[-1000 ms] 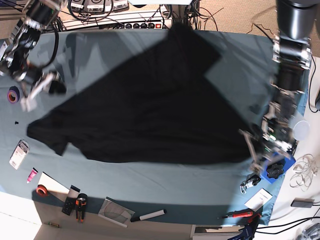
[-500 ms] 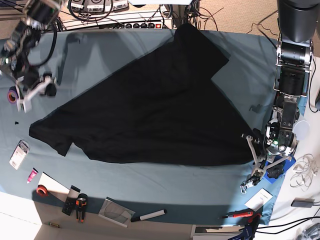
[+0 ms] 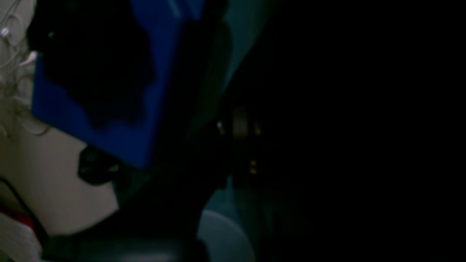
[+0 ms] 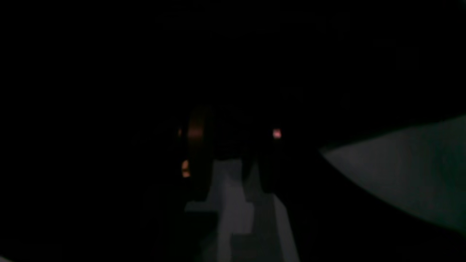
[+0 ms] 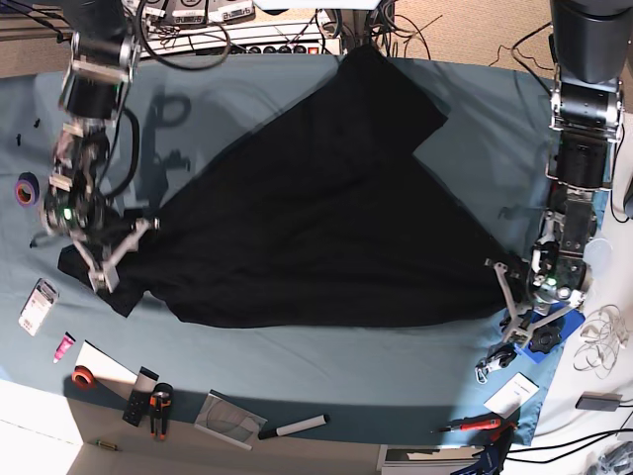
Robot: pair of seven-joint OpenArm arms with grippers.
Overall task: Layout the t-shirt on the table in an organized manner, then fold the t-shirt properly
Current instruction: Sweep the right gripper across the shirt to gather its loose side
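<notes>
Black t-shirt (image 5: 316,218) looks limp and light — left gripper (image 5: 506,297) pinches its 4 o'clock corner, right gripper (image 5: 104,257) unclear — grab corners.

A power strip (image 5: 259,47) and tangled cables (image 5: 410,28) lie on tan flooring (image 5: 465,25) beyond the far edge, while bright light falls on the pale floor (image 5: 30,426) nearby.

A robotics lab: cables (image 5: 297,25) and a power strip (image 5: 272,47) crowd behind the table (image 5: 346,366), with tape rolls (image 5: 27,188), pliers (image 5: 159,409) and a marker (image 5: 293,427) along its edges.
</notes>
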